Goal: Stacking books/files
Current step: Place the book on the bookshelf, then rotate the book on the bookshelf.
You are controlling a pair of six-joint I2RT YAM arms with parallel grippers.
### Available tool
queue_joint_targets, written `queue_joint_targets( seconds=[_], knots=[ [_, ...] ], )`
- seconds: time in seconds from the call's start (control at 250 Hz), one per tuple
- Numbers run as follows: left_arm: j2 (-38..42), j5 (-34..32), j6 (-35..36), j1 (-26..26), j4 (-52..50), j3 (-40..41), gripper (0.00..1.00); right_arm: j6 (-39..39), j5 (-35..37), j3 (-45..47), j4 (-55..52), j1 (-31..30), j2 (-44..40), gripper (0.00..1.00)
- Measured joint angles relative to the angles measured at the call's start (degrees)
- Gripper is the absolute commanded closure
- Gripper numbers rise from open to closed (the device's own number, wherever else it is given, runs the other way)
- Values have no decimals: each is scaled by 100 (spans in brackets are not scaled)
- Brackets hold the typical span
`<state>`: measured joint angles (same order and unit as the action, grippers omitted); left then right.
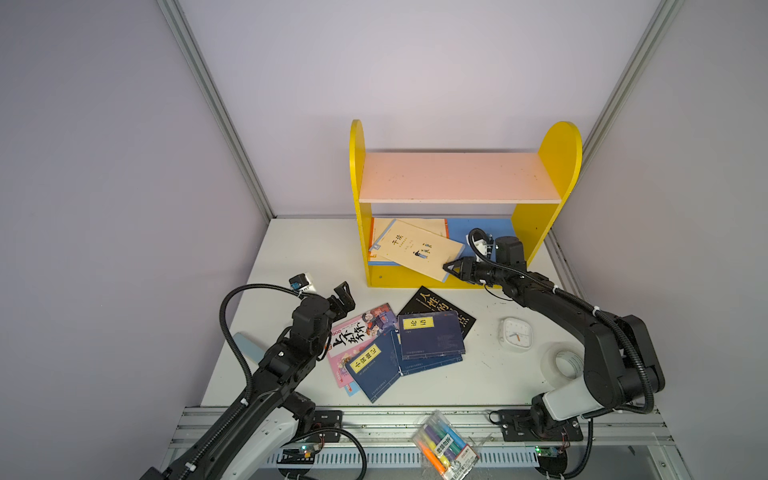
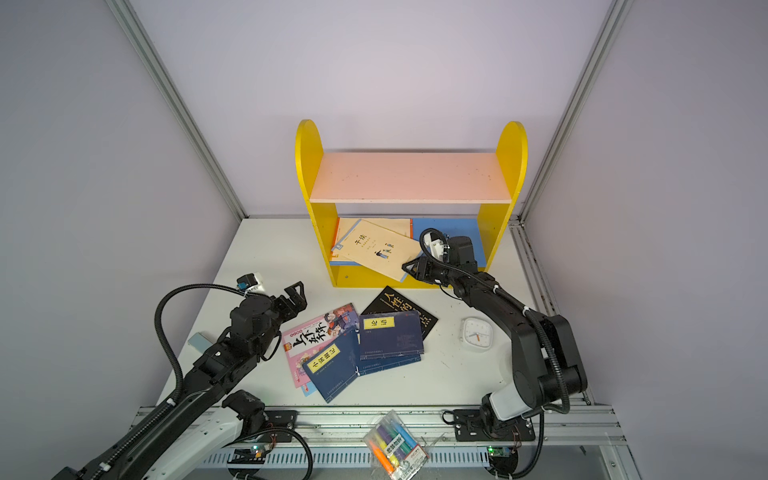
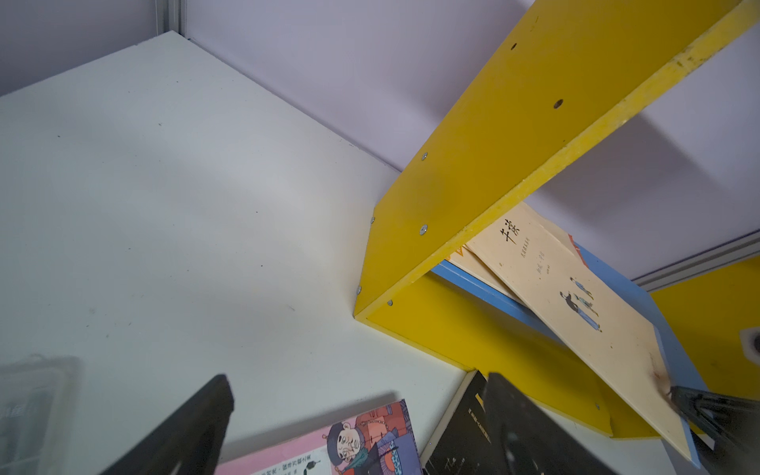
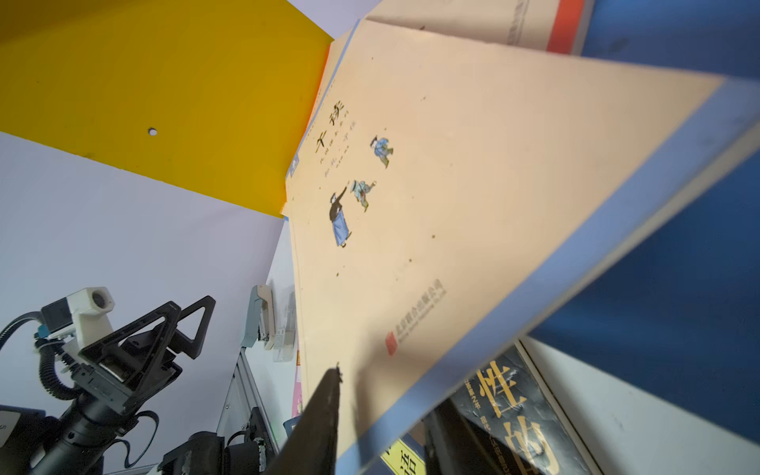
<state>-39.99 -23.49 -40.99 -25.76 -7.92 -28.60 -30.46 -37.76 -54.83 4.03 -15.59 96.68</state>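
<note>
A cream book (image 1: 415,249) with small figures lies askew on other books (image 1: 379,237) on the blue lower board of the yellow shelf (image 1: 557,166), its near corner jutting over the front edge. My right gripper (image 1: 448,268) is open around that corner (image 4: 452,164), one finger above the cover and one below, with a gap showing. On the table lie a pink cartoon book (image 1: 357,332), three navy books (image 1: 430,334) (image 1: 374,365) and a black book (image 1: 432,301). My left gripper (image 1: 343,293) hovers open and empty above the pink book's far corner (image 3: 370,436).
A white square clock (image 1: 515,334) and a clear tape roll (image 1: 565,359) sit right of the book pile, beside the right arm. A marker pack (image 1: 444,446) lies on the front rail. The shelf's pink upper board (image 1: 457,176) overhangs the lower one.
</note>
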Motion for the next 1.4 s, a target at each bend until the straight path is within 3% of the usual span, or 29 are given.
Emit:
queue_joint_targets(
  seconds=[0.268,0.487,0.543,0.619,0.683,0.835,1.038,1.402],
  knots=[
    [55,-24,-39,2,35,92,2,763,938,-286,-1099,0,-181,41],
    [39,-42,-39,11,118,153,2,1513,1947,-308,-1657,-66,-452,39],
    [28,-39,-39,15,133,155,2,1825,2238,-236,-1694,-223,-658,39],
    [31,-42,-37,31,149,160,2,2385,2555,11,-1611,-599,-1084,28],
    [26,-39,-37,50,151,160,2,2824,2949,271,-1539,-949,-1434,27],
    [33,-31,-37,96,170,186,2,3585,3340,503,-1333,-1399,-1790,25],
    [105,2,-44,149,212,313,2,4564,3499,433,-1150,-1963,-1558,19],
    [289,98,-195,214,260,509,2,5648,3716,-326,-1458,-2061,-748,15]
  ],
)
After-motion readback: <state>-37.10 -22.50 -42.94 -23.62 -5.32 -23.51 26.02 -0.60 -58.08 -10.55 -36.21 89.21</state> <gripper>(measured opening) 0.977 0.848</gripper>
